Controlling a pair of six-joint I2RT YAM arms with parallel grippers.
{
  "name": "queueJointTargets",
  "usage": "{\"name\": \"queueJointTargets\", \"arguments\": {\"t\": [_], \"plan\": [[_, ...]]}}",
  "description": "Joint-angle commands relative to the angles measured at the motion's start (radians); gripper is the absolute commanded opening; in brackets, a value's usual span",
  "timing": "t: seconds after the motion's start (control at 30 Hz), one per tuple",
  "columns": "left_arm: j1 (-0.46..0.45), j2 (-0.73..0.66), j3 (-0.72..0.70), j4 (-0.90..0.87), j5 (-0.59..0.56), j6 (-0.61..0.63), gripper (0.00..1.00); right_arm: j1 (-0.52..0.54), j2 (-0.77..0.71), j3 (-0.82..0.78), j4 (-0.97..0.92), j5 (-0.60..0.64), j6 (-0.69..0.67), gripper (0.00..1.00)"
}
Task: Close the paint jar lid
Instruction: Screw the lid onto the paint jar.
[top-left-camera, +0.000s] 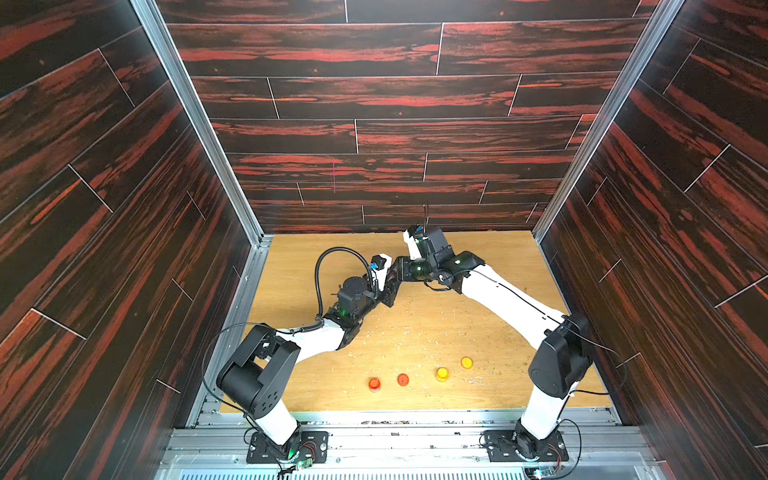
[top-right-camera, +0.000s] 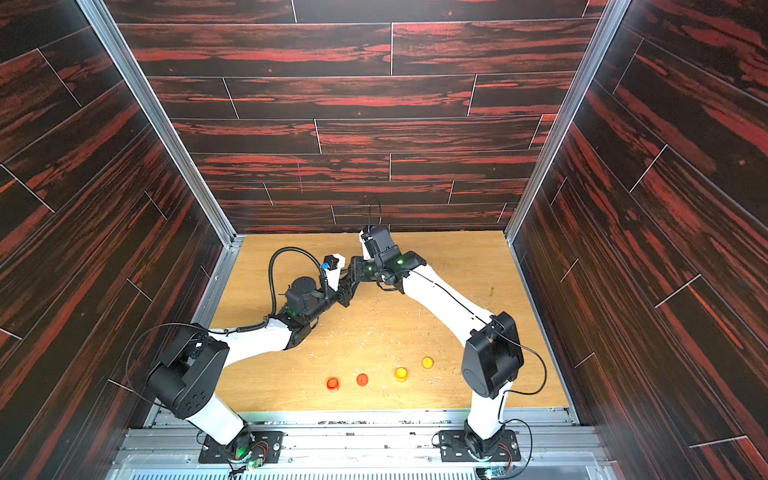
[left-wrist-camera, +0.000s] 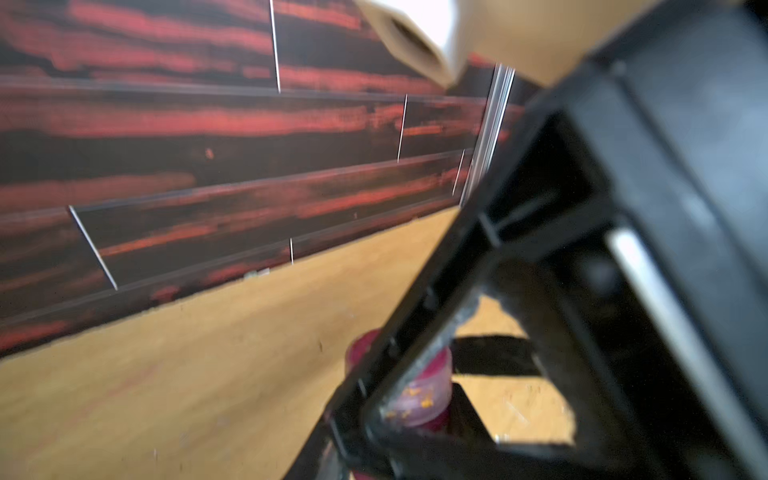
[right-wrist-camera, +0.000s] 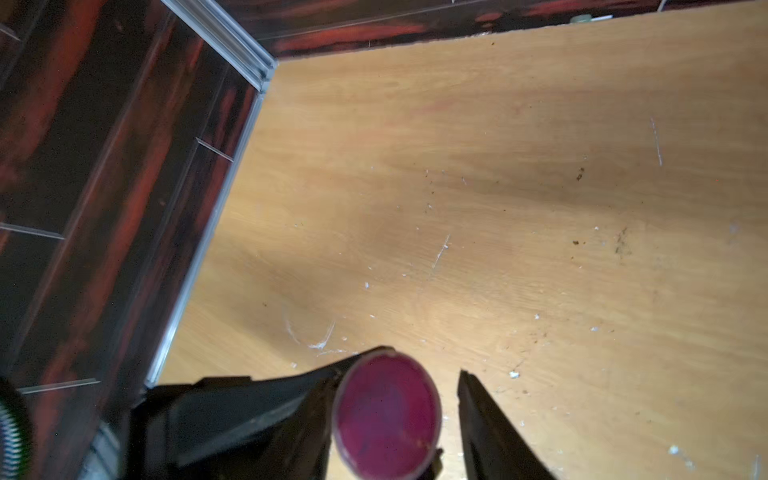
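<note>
Right jaws parted around lid (right-wrist-camera: 386, 415); left jaws clamped on paint jar (left-wrist-camera: 424, 388), toward 12 o'clock on worktop (top-left-camera: 415, 332). Risk: lid seated crooked, from off-centre regrip.

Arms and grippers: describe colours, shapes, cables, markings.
The left arm and right arm have white shells, black rounded joint housings and green lights. A black ribbed hose loops over the left arm; a thin black cable runs along the right. The left gripper and right gripper are black and angular.

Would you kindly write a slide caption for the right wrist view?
Magenta lid, seen from above, inside the open right tool over the scuffed wooden table.
</note>
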Motion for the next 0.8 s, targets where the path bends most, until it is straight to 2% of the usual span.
{"name": "queueJointTargets", "arguments": {"t": [0.0,0.13,0.3,0.43,0.6,0.77], "plan": [[-0.010,-0.106,-0.029,0.139,0.032,0.000,0.12,-0.014,-0.075,0.024,-0.090,-0.119,-0.064,0.61],[0.021,-0.175,-0.074,0.062,0.136,-0.039,0.12,-0.059,-0.141,0.028,-0.168,-0.215,-0.223,0.65],[0.035,-0.226,-0.107,0.055,0.234,-0.082,0.12,-0.118,-0.210,0.006,-0.185,-0.399,-0.353,0.66],[0.040,-0.257,-0.105,0.040,0.336,-0.127,0.12,-0.134,-0.232,0.014,-0.223,-0.496,-0.500,0.66],[0.040,-0.276,-0.089,-0.001,0.422,-0.157,0.11,-0.139,-0.228,0.037,-0.256,-0.576,-0.639,0.66],[0.040,-0.288,-0.090,-0.012,0.446,-0.167,0.11,-0.139,-0.190,0.066,-0.291,-0.624,-0.689,0.66]]}}
